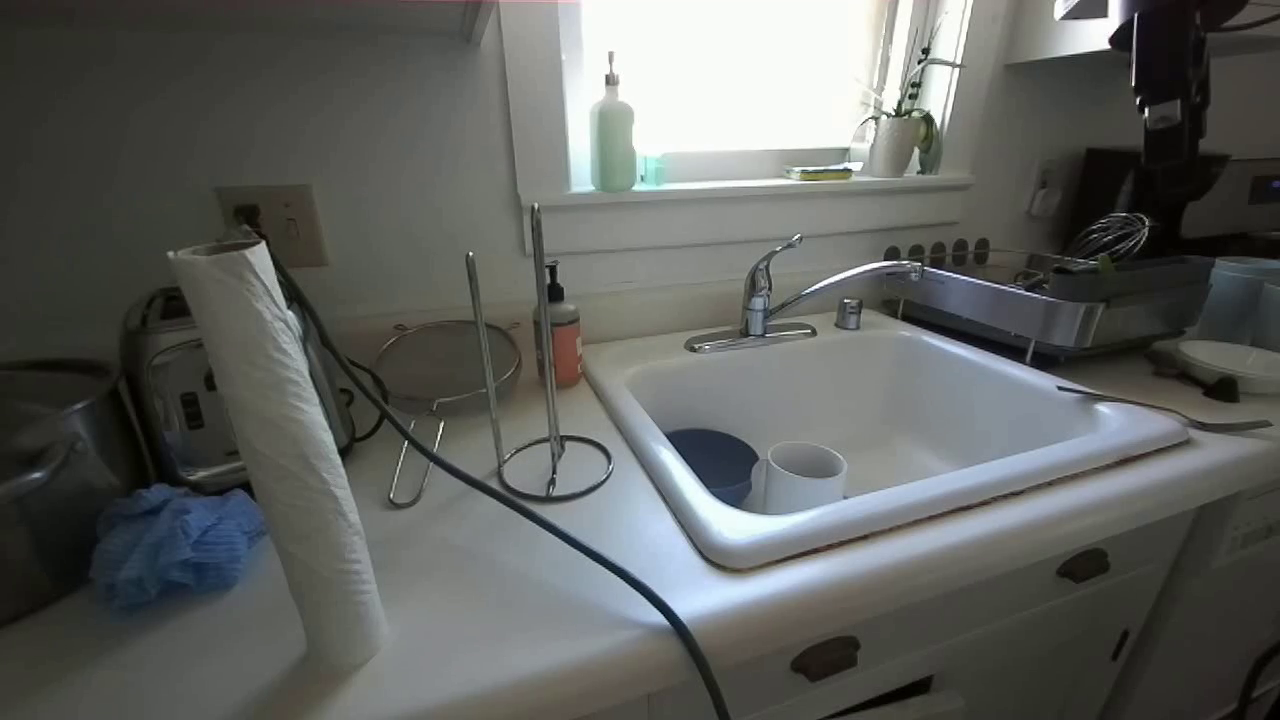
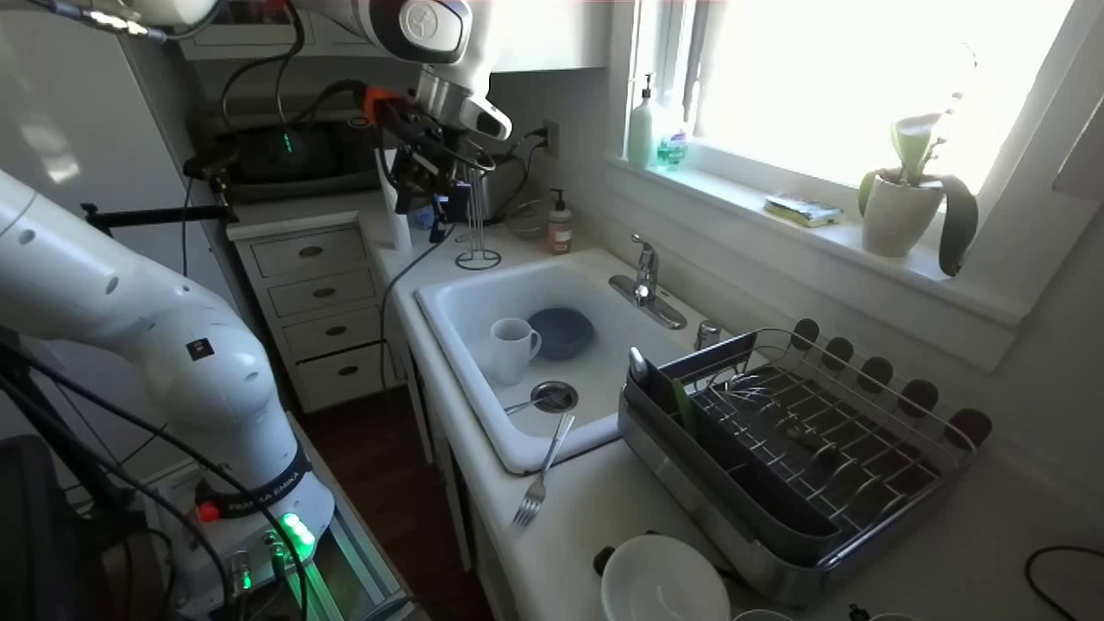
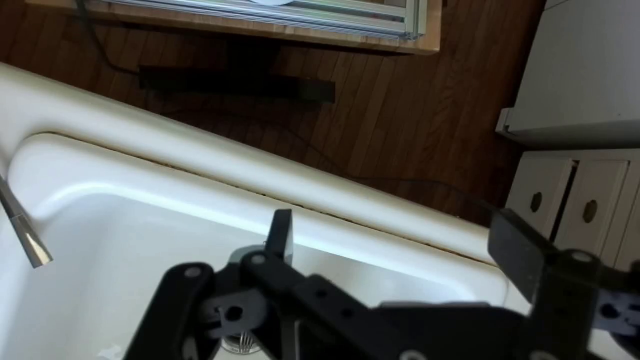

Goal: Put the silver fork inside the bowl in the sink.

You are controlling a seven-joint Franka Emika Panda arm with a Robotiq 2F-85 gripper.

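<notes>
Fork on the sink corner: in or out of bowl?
Out: the fork lies across the rim of the sink, tines over the counter; the blue bowl sits inside.

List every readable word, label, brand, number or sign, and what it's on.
"FRA…KA EMIKA": black band on the arm; one letter hidden.
Round logo, upper arm: no readable letters.
Orange soap label: too blurred.
Small green bottle label: too blurred.
Sill packet: too blurred.
Arm sticker: too small.
Green-lit marks, dark appliance: too small.
Nothing else readable.
</notes>
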